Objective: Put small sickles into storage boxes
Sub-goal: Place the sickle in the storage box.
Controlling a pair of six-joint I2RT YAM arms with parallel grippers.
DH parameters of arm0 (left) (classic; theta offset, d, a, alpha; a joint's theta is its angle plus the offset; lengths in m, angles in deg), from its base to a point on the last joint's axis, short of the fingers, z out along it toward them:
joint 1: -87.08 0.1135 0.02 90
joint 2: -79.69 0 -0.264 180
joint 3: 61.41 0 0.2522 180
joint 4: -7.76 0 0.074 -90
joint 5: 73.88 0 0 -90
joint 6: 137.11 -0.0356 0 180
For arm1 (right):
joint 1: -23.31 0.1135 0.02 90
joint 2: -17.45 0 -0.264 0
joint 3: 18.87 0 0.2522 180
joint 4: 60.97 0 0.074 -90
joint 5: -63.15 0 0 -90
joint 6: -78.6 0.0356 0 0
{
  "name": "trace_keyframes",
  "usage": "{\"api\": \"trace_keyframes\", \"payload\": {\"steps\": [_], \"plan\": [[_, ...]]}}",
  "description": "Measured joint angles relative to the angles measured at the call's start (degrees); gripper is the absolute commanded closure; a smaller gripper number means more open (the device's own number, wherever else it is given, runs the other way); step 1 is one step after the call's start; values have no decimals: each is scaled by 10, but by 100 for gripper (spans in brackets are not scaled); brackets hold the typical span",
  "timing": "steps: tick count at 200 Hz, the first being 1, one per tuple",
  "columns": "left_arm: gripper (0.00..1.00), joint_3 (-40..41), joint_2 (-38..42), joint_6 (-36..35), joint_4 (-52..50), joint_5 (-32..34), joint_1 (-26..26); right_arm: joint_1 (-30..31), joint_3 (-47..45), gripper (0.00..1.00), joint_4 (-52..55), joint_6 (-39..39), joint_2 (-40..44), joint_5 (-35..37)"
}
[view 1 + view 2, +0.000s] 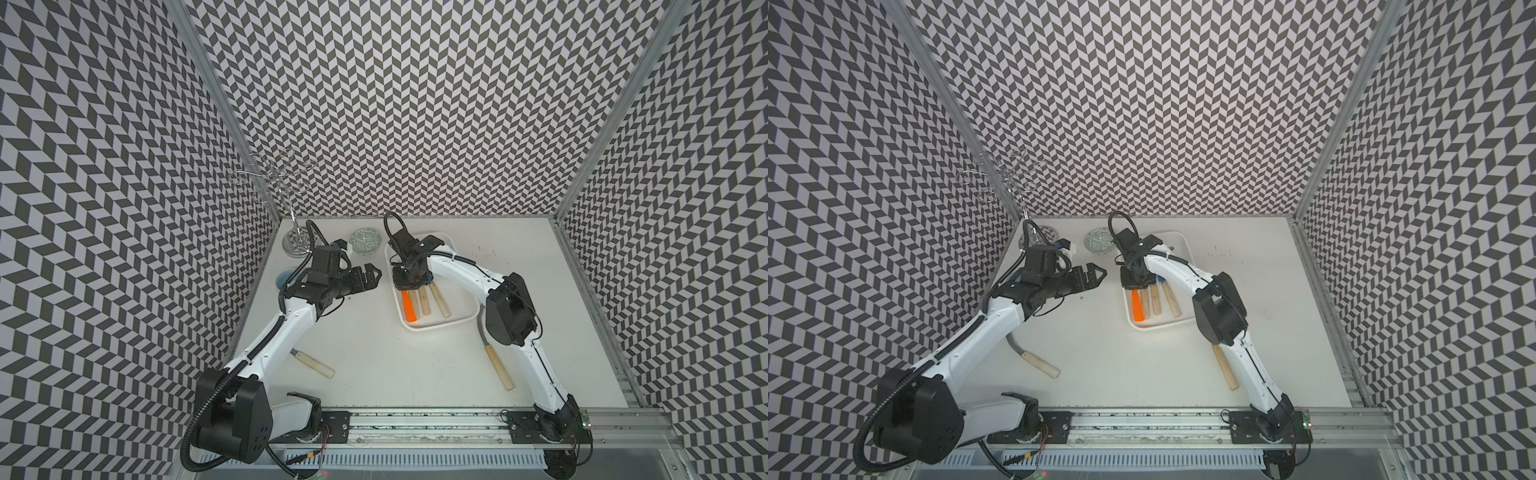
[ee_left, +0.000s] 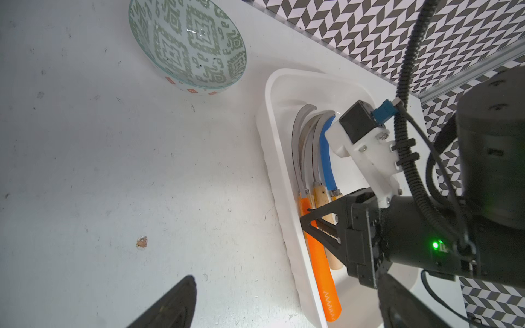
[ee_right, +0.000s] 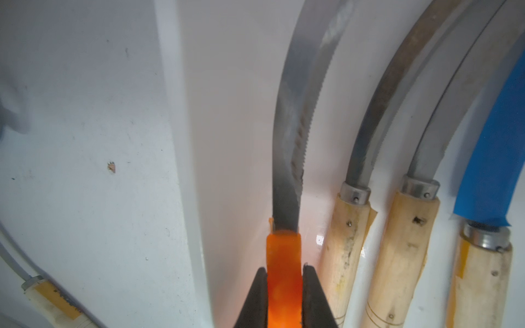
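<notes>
The orange-handled sickle is pinched by the right gripper on the handle, just behind the blade. Both jaws are pressed onto the plastic. It is held inside the white tray, close along one long wall. Whether it is set down on the floor cannot be told.

Handling, as judged: a light tool with a stiff steel blade and a serrated edge, so the blade is best avoided. The smooth plastic handle may be expected to slip or pivot in a narrow pinch. A hold near the blade end, as taken here, should keep swing small. The curved tip could get hooked on a neighbour if dragged sideways.

Tray contents: four sickles side by side, blades toward the back. These are the orange one, two grey-bladed sickles with wooden handles, and the blue-bladed sickle furthest from it.

Two are left on the table: the left-side sickle by the left arm, and the right-side sickle partly under the right arm.

The left gripper is spread wide and empty, near the tray. The patterned bowl is seen empty. The light-blue mug is mostly hidden, contents unknown.
</notes>
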Motion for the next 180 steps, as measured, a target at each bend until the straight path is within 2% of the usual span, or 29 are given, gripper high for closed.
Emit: {"api": "trace_keyframes", "payload": {"steps": [180], "plan": [[1,4,-7,0,7,-15,15,0,-44,93,-44,1,-6,-12]]}}
